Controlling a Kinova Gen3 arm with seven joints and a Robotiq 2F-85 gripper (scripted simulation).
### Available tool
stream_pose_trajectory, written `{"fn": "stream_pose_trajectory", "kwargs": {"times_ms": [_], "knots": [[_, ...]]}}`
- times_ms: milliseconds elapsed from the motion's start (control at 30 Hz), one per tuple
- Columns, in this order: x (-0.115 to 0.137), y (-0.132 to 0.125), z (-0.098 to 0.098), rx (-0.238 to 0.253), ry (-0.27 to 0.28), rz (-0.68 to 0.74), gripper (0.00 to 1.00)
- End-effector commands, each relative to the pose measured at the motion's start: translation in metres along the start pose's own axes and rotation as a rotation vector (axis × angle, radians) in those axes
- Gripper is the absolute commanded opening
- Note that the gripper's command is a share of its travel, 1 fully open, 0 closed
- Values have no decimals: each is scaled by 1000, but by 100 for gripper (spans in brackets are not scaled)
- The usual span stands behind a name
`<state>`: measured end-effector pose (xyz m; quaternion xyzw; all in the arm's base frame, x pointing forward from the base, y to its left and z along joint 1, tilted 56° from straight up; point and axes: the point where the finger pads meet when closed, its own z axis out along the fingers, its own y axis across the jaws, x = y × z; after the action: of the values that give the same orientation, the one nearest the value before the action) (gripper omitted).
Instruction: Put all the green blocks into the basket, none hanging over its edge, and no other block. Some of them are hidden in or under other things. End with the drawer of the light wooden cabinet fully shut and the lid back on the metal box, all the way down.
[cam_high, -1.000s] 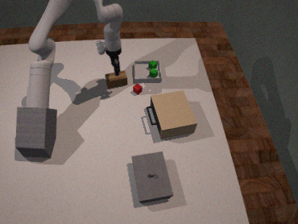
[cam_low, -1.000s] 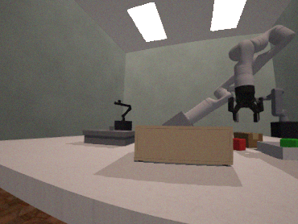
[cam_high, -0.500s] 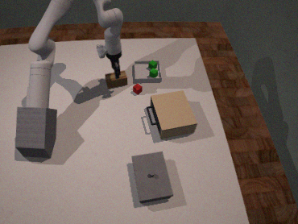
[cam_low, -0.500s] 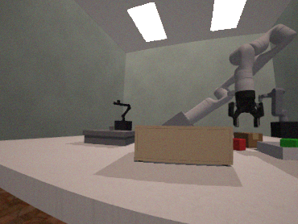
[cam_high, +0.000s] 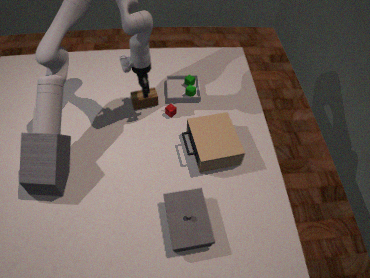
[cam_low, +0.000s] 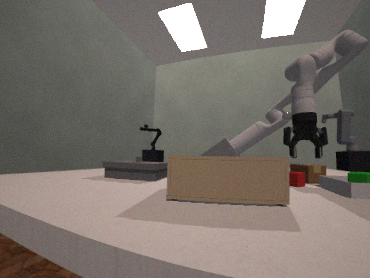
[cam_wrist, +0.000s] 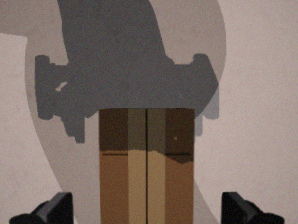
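My gripper (cam_high: 145, 94) (cam_low: 306, 154) (cam_wrist: 147, 207) is open and empty, above a brown box (cam_high: 151, 101) (cam_low: 314, 173) (cam_wrist: 114, 185), with its fingers to either side of it in the wrist view. The box looks closed, its inside hidden. Two green blocks (cam_high: 189, 80) (cam_high: 190, 90) are in the grey basket (cam_high: 182, 100) (cam_low: 336, 185); one green block (cam_low: 358, 177) shows in the exterior view. The light wooden cabinet (cam_high: 215, 137) (cam_low: 227, 180) has its drawer apparently shut, its inside hidden. The lid (cam_high: 185, 205) lies on the metal box (cam_high: 195, 247) (cam_low: 134, 173), its inside hidden.
A red block (cam_high: 170, 110) (cam_low: 297, 178) lies between the brown box, basket and cabinet. The cabinet's black handle (cam_high: 184, 143) sticks out to the left. The robot's grey base block (cam_high: 40, 160) stands at the left. The white table top (cam_high: 120, 215) has a wooden floor below it.
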<state>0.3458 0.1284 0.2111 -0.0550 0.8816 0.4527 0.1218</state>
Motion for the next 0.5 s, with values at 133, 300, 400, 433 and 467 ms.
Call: {"fn": "stream_pose_trajectory", "kwargs": {"times_ms": [133,300,400,433,467], "knots": [[0,0,1,1,-1,0,93],[0,0,4,1,-1,0,93],[0,0,7,1,-1,0,93],[0,0,8,1,-1,0,93],[0,0,10,1,-1,0,93]]}}
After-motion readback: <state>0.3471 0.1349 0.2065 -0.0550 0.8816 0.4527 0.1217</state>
